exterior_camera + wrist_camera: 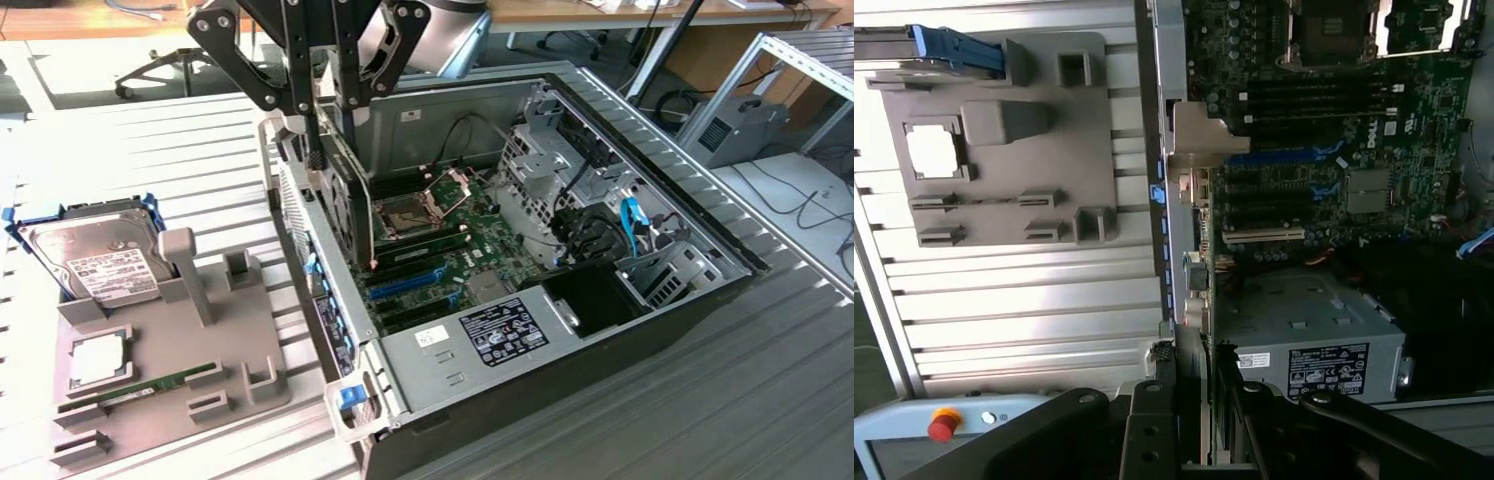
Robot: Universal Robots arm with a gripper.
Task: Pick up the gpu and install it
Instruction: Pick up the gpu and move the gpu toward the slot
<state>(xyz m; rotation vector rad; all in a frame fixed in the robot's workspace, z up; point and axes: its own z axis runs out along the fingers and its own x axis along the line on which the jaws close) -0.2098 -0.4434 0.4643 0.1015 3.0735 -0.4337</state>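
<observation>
I hold the gpu (pixel 344 195) on edge, upright, inside the open computer case (pixel 400 400). My gripper (pixel 324 100) is shut on its upper edge from above. The card's lower edge comes down close to the blue expansion slots (pixel 407 282) on the green motherboard (pixel 461 250); I cannot tell whether it touches them. In the wrist view the gpu (pixel 1194 190) shows edge-on, its silver end bracket lying along the case's rear wall. My gripper (pixel 1194 420) has a black finger on either side of the card, near the case's rear wall.
On the exterior view's left lies a grey parts fixture (pixel 200 340) with a silver hard drive (pixel 100 265), a square chip (pixel 96 360) and a thin green RAM stick (pixel 147 385). The power supply (pixel 501 330) fills the case's near end. A red stop button (pixel 942 423) sits beside the arm.
</observation>
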